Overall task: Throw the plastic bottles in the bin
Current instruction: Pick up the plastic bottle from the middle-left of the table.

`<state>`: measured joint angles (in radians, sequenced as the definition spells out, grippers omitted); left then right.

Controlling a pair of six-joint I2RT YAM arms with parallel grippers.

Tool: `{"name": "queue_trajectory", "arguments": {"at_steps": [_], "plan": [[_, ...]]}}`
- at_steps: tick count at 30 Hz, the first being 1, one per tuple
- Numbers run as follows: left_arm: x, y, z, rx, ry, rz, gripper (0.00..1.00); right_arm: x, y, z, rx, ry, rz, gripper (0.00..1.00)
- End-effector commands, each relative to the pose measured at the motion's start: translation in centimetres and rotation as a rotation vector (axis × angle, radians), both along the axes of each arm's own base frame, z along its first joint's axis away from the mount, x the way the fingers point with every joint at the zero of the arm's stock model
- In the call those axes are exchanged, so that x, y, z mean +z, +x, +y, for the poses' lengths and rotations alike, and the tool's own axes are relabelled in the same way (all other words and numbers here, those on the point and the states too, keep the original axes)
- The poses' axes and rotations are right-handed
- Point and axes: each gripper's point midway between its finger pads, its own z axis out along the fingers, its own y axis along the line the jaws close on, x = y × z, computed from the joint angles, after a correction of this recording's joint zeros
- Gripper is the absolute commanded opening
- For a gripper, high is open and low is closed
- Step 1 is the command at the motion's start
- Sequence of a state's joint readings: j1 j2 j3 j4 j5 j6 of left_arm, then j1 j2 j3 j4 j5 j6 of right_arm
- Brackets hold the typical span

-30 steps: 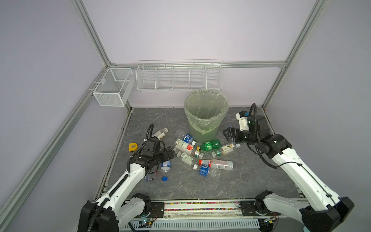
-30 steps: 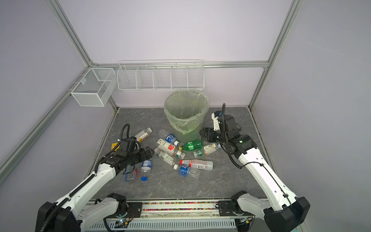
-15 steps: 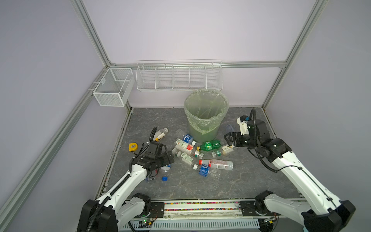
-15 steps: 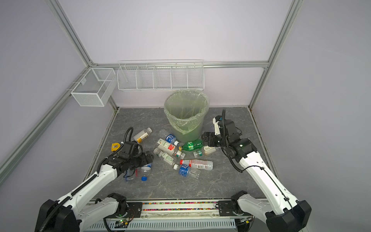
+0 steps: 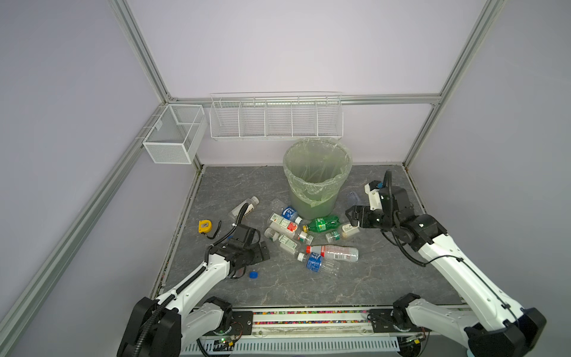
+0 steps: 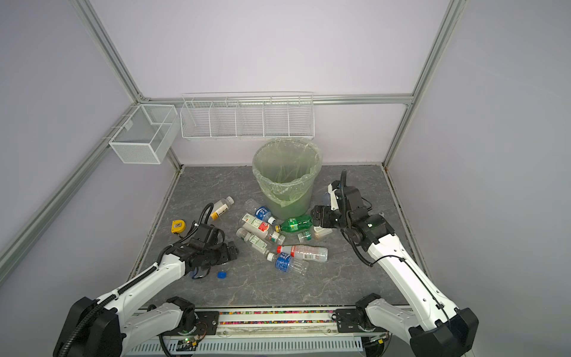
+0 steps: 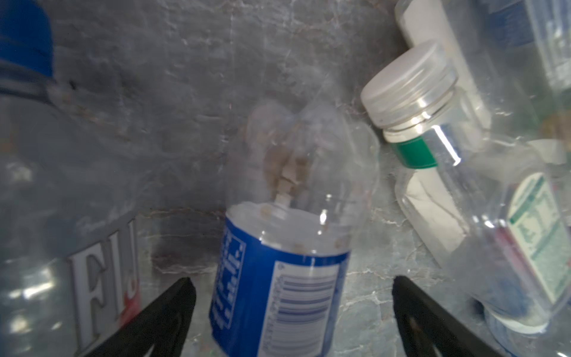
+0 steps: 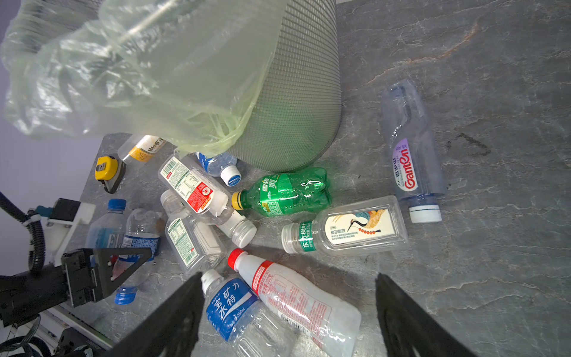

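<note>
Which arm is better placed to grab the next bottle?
Left, probably: the left fingers are open astride the blue-label bottle. The right fingers are open too, but hover higher, beside the bin, astride nothing.

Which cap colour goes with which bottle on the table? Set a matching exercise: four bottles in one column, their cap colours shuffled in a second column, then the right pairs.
Bottles
1. green bottle
2. Ganten bottle
3. Fiji bottle
4. milky bottle with the red-banded label

Cap colours
A. blue
B. red
C. white
D. yellow

Pairs: 1-D; 2-C; 3-A; 4-B
</note>
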<state>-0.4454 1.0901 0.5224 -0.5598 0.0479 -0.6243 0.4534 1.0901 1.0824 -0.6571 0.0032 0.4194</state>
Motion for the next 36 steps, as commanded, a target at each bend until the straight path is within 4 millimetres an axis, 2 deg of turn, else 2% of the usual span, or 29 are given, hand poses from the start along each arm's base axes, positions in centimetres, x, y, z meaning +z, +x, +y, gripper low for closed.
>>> {"name": "queue_trajectory", "arguments": {"at_steps": [1,7,16,20,30,36], "plan": [[-0.6,-0.5,0.6,0.026,0.024,0.018,1.0,-0.2,-0.3,-0.1,-0.014,0.013,0.0,0.88],[-0.9,-0.4,0.3,0.032,0.0,0.005,0.95,-0.3,-0.3,0.0,-0.013,0.019,0.004,0.88],[-1.3,0.1,-0.2,0.015,-0.007,0.011,0.76,-0.6,-0.3,-0.1,-0.019,0.02,0.009,0.88],[-1.0,0.5,-0.5,0.013,-0.02,-0.005,0.7,-0.8,-0.2,0.0,-0.02,0.016,0.012,0.88],[-0.1,1.1,-1.2,-0.002,-0.048,-0.029,0.47,-1.2,-0.4,-0.4,-0.03,0.006,0.015,0.88],[1.1,1.5,-1.6,-0.007,-0.077,-0.063,0.43,-1.3,-0.6,-0.6,-0.031,0.0,0.015,0.88]]}}
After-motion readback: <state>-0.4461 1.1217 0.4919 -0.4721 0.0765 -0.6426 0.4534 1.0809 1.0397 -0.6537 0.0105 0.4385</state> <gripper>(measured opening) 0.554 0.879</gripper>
